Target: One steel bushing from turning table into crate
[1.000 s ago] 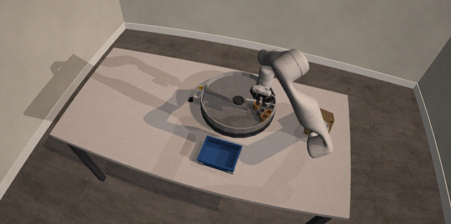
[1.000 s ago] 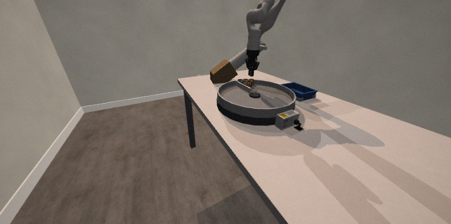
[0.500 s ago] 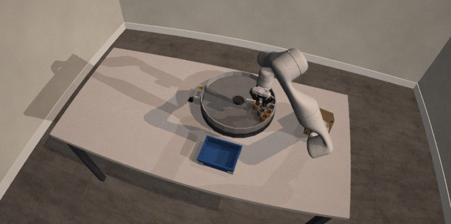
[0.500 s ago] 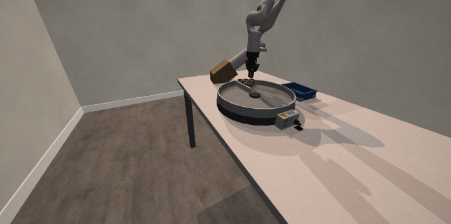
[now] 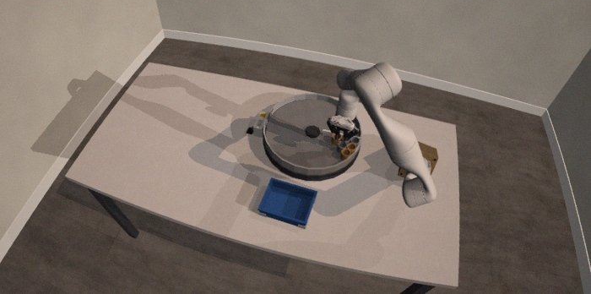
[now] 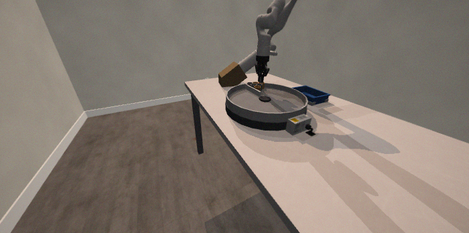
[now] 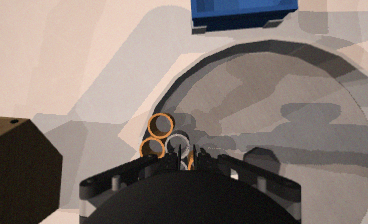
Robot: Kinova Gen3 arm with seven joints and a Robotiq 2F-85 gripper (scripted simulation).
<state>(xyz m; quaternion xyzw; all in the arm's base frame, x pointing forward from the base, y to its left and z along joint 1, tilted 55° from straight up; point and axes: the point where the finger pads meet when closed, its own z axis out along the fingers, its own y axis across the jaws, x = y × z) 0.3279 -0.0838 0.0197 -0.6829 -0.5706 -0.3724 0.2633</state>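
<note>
The round grey turning table (image 5: 295, 167) (image 6: 261, 110) (image 7: 285, 90) carries a cluster of bushings at its right edge. A steel bushing (image 5: 355, 139) (image 7: 178, 134) stands upright among orange ones (image 5: 346, 154) (image 7: 150, 126) (image 7: 143, 148). My gripper (image 5: 338, 135) (image 6: 261, 80) (image 7: 187, 151) hangs just above this cluster, pointing straight down. Its fingers are nearly together with only a narrow slit, and I see nothing gripped. A sliver of orange shows under the fingertips in the wrist view. The blue crate (image 5: 264, 203) (image 6: 311, 94) (image 7: 235, 15) stands empty on the table in front of the turning table.
A brown box (image 5: 428, 153) (image 6: 231, 74) (image 7: 15, 170) sits by the arm's base, close to the cluster. A black hub (image 5: 312, 131) (image 6: 264, 98) marks the disc's middle. A grey control box (image 5: 259, 121) (image 6: 298, 124) is fixed to the turning table's left side.
</note>
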